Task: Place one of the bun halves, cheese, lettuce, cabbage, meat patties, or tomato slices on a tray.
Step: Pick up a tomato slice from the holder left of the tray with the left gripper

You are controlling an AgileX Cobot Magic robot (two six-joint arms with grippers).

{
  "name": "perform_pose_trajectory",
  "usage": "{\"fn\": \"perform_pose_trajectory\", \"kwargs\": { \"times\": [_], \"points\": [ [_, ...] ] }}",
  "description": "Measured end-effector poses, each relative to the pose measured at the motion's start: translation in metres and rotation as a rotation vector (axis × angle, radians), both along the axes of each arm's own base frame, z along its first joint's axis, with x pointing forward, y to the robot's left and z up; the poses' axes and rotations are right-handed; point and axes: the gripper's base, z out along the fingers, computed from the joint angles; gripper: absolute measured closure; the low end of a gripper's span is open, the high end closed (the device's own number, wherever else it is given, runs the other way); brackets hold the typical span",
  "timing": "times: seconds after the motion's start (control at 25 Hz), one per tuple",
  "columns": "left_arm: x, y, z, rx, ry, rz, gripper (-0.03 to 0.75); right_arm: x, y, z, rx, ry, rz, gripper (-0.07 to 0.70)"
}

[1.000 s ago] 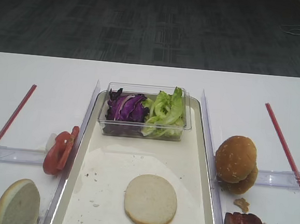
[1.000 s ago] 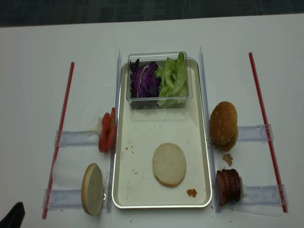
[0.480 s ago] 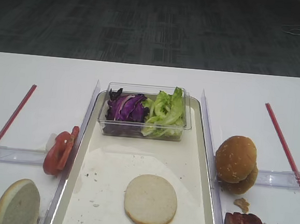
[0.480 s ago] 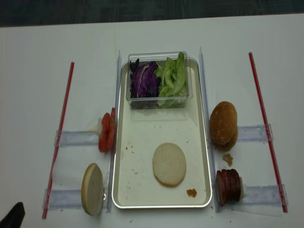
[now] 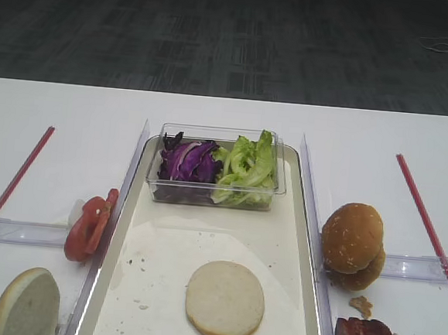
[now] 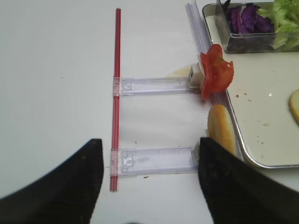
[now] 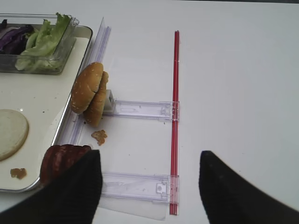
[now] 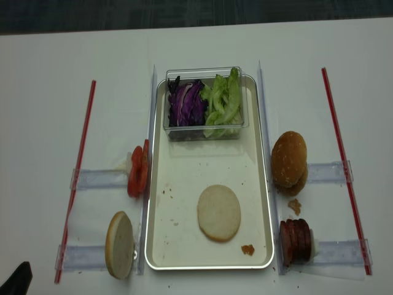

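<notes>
One bun half flat on tray, no readable writing

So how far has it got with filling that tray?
One pale bun half already lies flat on the tray, near the box holding cabbage and lettuce. Nothing is in hand: the left end effector and right end effector both hang open and empty. Tomato slices, meat patties and the other buns wait outside.
</notes>
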Motion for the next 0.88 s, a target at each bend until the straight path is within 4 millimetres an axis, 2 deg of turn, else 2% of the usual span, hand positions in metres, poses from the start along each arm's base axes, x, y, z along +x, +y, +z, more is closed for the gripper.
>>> {"fn": "perform_pose_trajectory", "kwargs": {
  "times": [0.88],
  "points": [
    [0.0000, 0.0000, 0.0000, -0.016, 0.001, 0.011, 0.301, 0.0000, 0.0000, 0.0000, 0.000, 0.000, 0.000, 0.164]
  ]
}}
